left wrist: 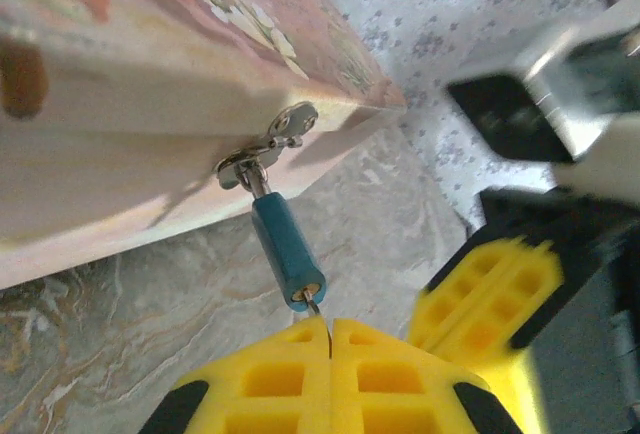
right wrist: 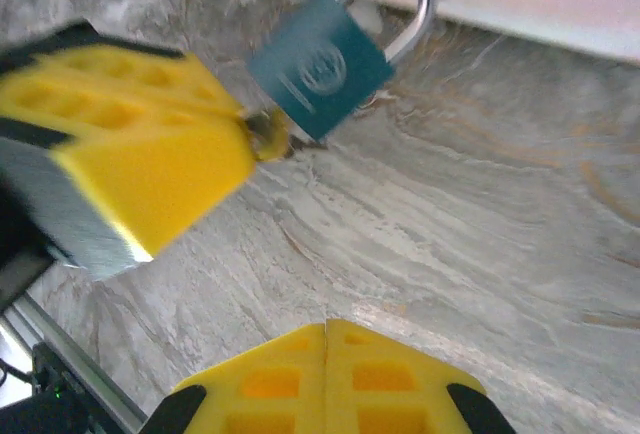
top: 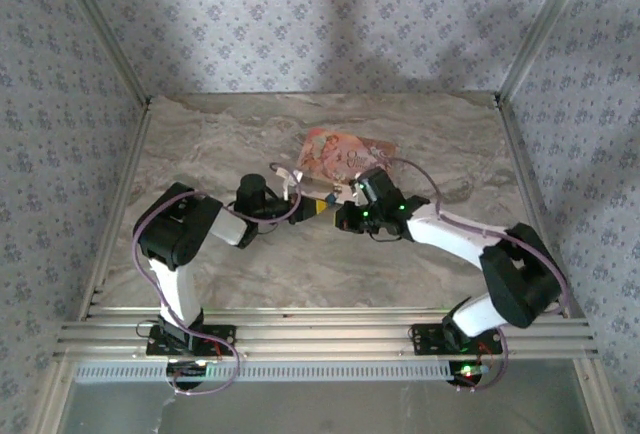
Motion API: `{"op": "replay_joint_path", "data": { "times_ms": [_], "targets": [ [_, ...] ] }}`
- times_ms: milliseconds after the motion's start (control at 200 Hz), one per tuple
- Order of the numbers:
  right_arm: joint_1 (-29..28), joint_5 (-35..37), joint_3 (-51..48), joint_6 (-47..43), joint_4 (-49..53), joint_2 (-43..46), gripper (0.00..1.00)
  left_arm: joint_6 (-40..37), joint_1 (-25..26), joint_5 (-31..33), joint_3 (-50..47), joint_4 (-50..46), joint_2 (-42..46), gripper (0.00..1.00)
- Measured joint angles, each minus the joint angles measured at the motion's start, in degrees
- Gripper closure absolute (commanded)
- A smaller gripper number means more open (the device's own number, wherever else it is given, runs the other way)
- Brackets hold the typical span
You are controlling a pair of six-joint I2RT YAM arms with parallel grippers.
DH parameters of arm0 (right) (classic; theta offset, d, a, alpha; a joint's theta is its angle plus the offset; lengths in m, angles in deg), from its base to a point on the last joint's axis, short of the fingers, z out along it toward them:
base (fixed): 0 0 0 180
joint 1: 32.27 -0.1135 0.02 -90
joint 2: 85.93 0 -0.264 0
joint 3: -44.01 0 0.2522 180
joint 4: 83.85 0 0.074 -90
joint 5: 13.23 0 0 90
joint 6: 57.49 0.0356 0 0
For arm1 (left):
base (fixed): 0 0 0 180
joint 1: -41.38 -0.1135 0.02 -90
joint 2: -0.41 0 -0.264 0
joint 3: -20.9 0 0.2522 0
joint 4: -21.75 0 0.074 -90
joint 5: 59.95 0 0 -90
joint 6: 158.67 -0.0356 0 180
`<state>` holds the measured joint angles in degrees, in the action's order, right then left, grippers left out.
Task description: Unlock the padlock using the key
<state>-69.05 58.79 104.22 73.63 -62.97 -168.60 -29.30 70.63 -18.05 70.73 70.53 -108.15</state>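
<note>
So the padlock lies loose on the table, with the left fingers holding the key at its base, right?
Not loose: in the left wrist view the padlock hangs from the hasp on the pink box. The left fingers do hold the key at its base.

Teal padlock, pink illustrated box, grey-marbled table.

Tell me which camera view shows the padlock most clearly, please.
The right wrist view shows it best. There the padlock turns its broad teal engraved face to the camera, with its silver shackle in sight. The left wrist view shows the padlock edge-on. In the top external view it is too small to make out.
</note>
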Motion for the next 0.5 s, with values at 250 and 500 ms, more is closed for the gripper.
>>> {"op": "replay_joint_path", "data": {
  "times_ms": [250, 500],
  "targets": [
    [0.48, 7.82, -4.52, 9.03, -2.58, 7.32, 0.66, -4.85, 3.02, 4.92, -1.84, -2.82, 0.00, 1.00],
    [-1.14, 13.20, -5.79, 16.33, -4.15, 7.08, 0.36, -6.82, 4.61, 9.05, -3.32, -2.78, 0.00, 1.00]
  ]
}}
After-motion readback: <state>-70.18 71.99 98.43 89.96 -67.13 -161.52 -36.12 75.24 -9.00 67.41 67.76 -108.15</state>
